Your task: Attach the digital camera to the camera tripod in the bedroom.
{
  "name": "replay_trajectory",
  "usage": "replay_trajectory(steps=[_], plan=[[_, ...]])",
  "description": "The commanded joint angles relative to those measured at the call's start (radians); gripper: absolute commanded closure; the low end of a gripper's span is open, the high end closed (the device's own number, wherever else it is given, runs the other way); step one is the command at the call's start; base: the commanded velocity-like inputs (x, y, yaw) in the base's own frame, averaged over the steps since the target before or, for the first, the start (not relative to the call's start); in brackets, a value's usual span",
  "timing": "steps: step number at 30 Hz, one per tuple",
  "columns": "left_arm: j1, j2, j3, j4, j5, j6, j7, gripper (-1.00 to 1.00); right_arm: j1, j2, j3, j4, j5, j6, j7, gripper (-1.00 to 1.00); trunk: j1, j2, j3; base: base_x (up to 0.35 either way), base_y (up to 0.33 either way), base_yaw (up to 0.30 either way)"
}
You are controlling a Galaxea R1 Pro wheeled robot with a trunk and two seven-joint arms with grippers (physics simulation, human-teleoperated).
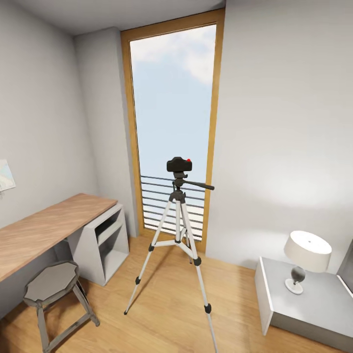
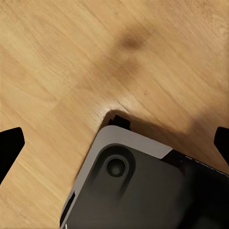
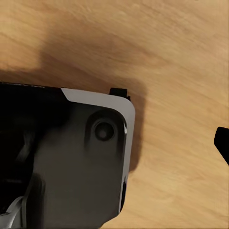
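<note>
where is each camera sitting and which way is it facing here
Head view: on the robot's head, facing forward and down at the tripod carrying the camera, before the window; desk, stool and lamp flank it.
Left wrist view: near the left gripper, facing down at the floor; dark fingers at both edges, the robot's base below.
Right wrist view: near the right arm's gripper, facing down; one finger and the base show.
Shared: both wrist views see wood floor and base.
</note>
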Motion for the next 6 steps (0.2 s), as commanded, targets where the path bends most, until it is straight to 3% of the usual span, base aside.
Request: replay_trajectory(steps=[1, 6], plan=[[0.0, 0.0, -0.009, -0.002, 0.008, -0.001, 0.005, -1.0, -0.001, 0.005, -0.009, 0.002, 0.009, -0.005, 0.002, -1.0, 0.0, 0.0, 0.0, 0.0, 0.0, 0.0], [0.0, 0.0, -0.009, -0.002, 0.008, -0.001, 0.005, -1.0, -0.001, 0.022, -0.01, 0.0, 0.009, -0.005, 0.002, -1.0, 0.0, 0.0, 0.0, 0.0, 0.0, 0.0]])
